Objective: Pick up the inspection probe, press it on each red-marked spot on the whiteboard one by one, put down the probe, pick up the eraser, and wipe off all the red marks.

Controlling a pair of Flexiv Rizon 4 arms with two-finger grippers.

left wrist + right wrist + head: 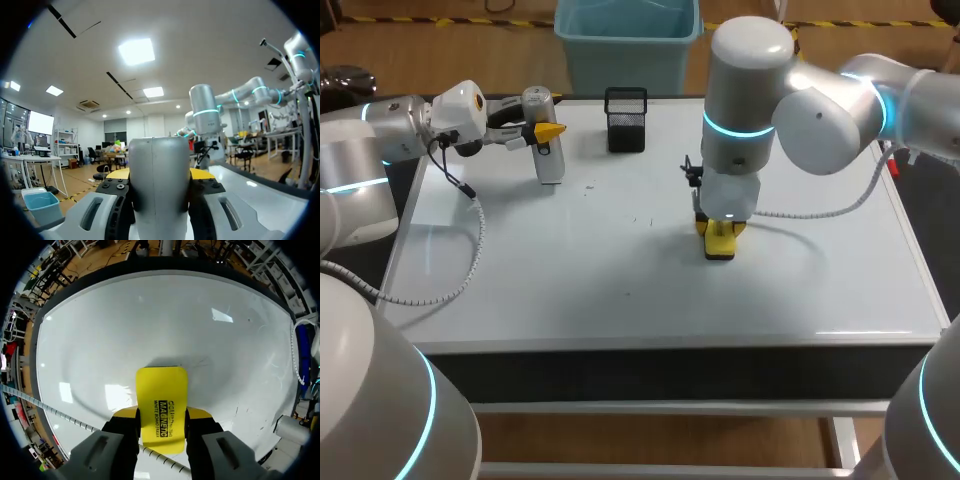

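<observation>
Clamping the yellow eraser [161,392] from both sides, right gripper [161,416] holds it against the whiteboard [620,270] mid-table. Left gripper [544,131] closed around upright silver probe [547,158] near the table's far-left corner.

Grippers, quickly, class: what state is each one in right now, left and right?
Left gripper: closed, holding the inspection probe.
Right gripper: closed, holding the eraser.

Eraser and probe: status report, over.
Left gripper shut on probe, upright at whiteboard's rear. Right gripper shut on eraser, pressed on the board. No red marks visible. Mesh cup at rear, clear of both.
</observation>
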